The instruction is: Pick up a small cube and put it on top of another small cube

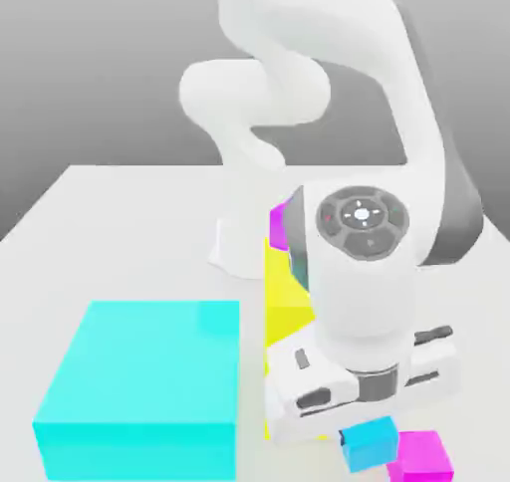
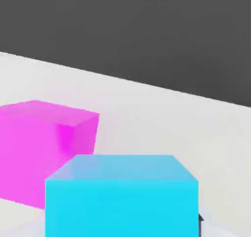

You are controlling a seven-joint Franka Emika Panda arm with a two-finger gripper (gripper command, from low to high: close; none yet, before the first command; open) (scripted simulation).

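Note:
The small sky-blue cube (image 1: 371, 442) sits right under the hand at the front of the table in the exterior view. It is turned the same way as my gripper (image 1: 367, 422), which looks shut on it; the hand hides the fingers. In the hand view the blue cube (image 2: 122, 197) is very close. A small magenta cube (image 1: 423, 457) rests on the table just to the exterior view's right of the blue cube and slightly lower. The hand view shows that magenta cube (image 2: 44, 148) beside and beyond the blue one, with no gap showing between them.
A large flat cyan block (image 1: 144, 385) lies at the exterior view's left front. A yellow block (image 1: 284, 296) stands behind the hand, with a second magenta piece (image 1: 279, 226) beyond it by the arm's base. White table (image 1: 110, 231) stretches to the back left.

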